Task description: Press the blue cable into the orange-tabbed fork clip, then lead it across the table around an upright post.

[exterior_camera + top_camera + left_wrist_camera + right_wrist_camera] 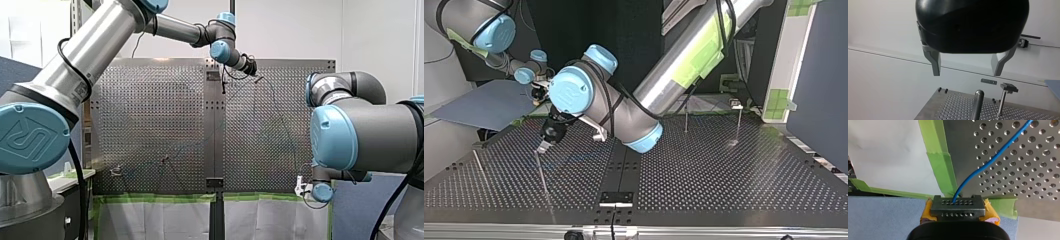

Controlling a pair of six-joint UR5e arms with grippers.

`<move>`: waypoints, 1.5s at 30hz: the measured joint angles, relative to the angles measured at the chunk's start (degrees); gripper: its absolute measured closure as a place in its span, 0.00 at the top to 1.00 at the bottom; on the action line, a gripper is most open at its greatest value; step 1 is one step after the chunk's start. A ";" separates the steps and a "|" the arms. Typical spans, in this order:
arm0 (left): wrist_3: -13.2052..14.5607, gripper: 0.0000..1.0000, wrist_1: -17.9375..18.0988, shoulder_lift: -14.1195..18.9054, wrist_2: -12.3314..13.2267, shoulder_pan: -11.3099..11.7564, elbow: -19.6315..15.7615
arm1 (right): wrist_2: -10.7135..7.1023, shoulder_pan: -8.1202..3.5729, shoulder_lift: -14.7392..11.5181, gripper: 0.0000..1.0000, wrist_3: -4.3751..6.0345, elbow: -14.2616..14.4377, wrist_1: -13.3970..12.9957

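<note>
The thin blue cable [995, 155] runs over the perforated table [1028, 177] and ends between the yellow pads of my right gripper [958, 206], which is shut on it by the table's taped edge. In the front view the cable [285, 135] climbs faintly from my right gripper [301, 187] toward my left gripper [253, 68] at the far side. My left gripper [968, 72] is open, its metal fingers [935, 65] holding nothing, just above a round-topped upright post [978, 100]. A small clip [116, 171] stands at the front view's left; its colour is unclear.
A T-headed post [1008, 88] stands beside the round-topped one. More thin posts rise at the top view's left [479, 165] and far right [737, 122]. Green tape [940, 162] lines the table's edge, and a blue-grey board [484, 105] lies beside it.
</note>
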 joint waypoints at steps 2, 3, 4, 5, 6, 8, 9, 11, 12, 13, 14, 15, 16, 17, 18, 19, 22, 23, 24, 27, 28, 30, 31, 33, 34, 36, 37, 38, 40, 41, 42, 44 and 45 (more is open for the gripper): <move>-0.11 1.00 -0.05 0.00 -0.08 -0.01 0.01 | 0.00 0.02 0.00 0.00 -0.01 0.00 0.07; -0.24 1.00 -0.15 -0.01 -0.23 0.01 0.01 | 0.00 0.04 0.00 0.00 -0.01 0.00 0.11; -0.44 1.00 -0.39 -0.01 -0.53 0.05 0.00 | 0.00 0.04 0.00 0.00 -0.01 -0.01 0.14; -0.54 1.00 -0.63 -0.01 -0.81 0.09 0.00 | 0.00 0.04 0.00 0.00 -0.01 -0.01 0.18; -0.61 1.00 -0.85 -0.02 -1.12 0.13 0.01 | 0.00 0.04 0.00 0.00 -0.02 -0.02 0.21; -0.70 1.00 -1.23 -0.03 -2.03 0.20 0.00 | 0.01 0.07 0.00 0.00 -0.02 -0.03 0.27; -0.70 1.00 -1.33 -0.03 -2.47 0.21 -0.01 | 0.00 0.08 0.00 0.00 -0.03 -0.03 0.27; -0.72 1.00 -1.46 -0.03 -3.32 0.20 -0.01 | -0.01 0.10 0.00 0.00 -0.02 -0.03 0.29; -0.73 1.00 -1.46 -0.03 -3.55 0.19 -0.02 | -0.02 0.10 0.00 0.00 -0.01 -0.03 0.29; -0.74 1.00 -1.47 -0.04 -3.76 0.16 -0.02 | -0.03 0.10 0.00 0.00 0.01 -0.03 0.30; -0.75 1.00 -1.47 -0.03 -3.86 0.14 -0.02 | -0.03 0.10 0.00 0.00 0.02 -0.03 0.30; -0.76 1.00 -1.47 -0.03 -3.93 0.11 -0.02 | -0.03 0.11 0.00 0.00 0.03 -0.03 0.30; -0.76 1.00 -1.49 -0.03 -4.00 0.09 -0.02 | -0.03 0.11 -0.01 0.00 0.04 -0.03 0.30; -0.77 1.00 -1.50 -0.03 -4.03 0.07 -0.01 | -0.03 0.11 -0.01 0.00 0.05 -0.03 0.30; -0.77 1.00 -1.53 -0.02 -4.06 0.04 0.00 | -0.03 0.11 -0.01 0.00 0.05 -0.03 0.30; -0.77 1.00 -1.56 -0.02 -4.09 0.00 -0.01 | -0.03 0.11 -0.01 0.00 0.05 -0.03 0.30; -0.80 1.00 -1.64 -0.02 -4.22 -0.12 -0.01 | -0.21 0.16 -0.02 0.00 0.03 -0.03 0.30; -0.83 1.00 -1.65 -0.02 -4.28 -0.14 -0.01 | -0.30 0.18 -0.04 0.00 0.02 -0.03 0.30; -0.85 1.00 -1.67 -0.02 -4.33 -0.16 0.00 | -0.35 0.18 -0.05 0.00 0.02 -0.04 0.30; -1.00 1.00 -1.71 -0.02 -4.54 -0.21 -0.01 | -0.44 0.19 -0.05 0.00 0.04 -0.03 0.34; -1.09 1.00 -1.75 -0.02 -4.75 -0.22 -0.01 | -0.45 0.18 -0.04 0.00 0.04 -0.03 0.35; -1.26 1.00 -2.01 -0.02 -5.36 -0.22 -0.01 | -0.46 0.19 -0.03 0.00 0.05 -0.03 0.39; -1.25 1.00 -2.40 -0.02 -5.91 -0.24 -0.01 | -0.47 0.19 -0.04 0.00 0.05 -0.03 0.41; -1.14 1.00 -3.05 -0.02 -6.81 -0.32 -0.01 | -0.47 0.18 -0.05 0.00 0.03 -0.03 0.45; -1.02 1.00 -3.39 -0.02 -7.40 -0.37 -0.02 | -0.47 0.19 -0.04 0.00 0.02 -0.03 0.46; -0.89 1.00 -3.72 -0.02 -8.28 -0.42 -0.02 | -0.48 0.19 -0.04 0.00 0.00 -0.04 0.50; -0.80 1.00 -3.84 -0.02 -8.83 -0.46 -0.02 | -0.48 0.19 -0.05 0.00 0.00 -0.03 0.52; -0.72 1.00 -3.90 -0.02 -9.26 -0.49 -0.02 | -0.48 0.19 -0.05 0.00 -0.01 -0.04 0.54; -0.43 1.00 -3.97 -0.02 -10.24 -0.56 -0.02 | -0.48 0.20 -0.05 0.00 -0.02 -0.03 0.55; -0.30 1.00 -3.98 -0.02 -10.68 -0.58 -0.02 | -0.48 0.20 -0.05 0.00 -0.02 -0.04 0.56; -0.19 1.00 -3.99 -0.02 -11.14 -0.58 -0.02 | -0.48 0.20 -0.05 0.00 -0.01 -0.04 0.56; 0.00 1.00 -4.00 -0.02 -12.21 -0.60 -0.03 | -0.48 0.20 -0.06 0.00 -0.02 -0.04 0.56; 0.08 1.00 -4.00 -0.02 -12.59 -0.61 -0.02 | -0.47 0.20 -0.05 0.00 -0.02 -0.03 0.57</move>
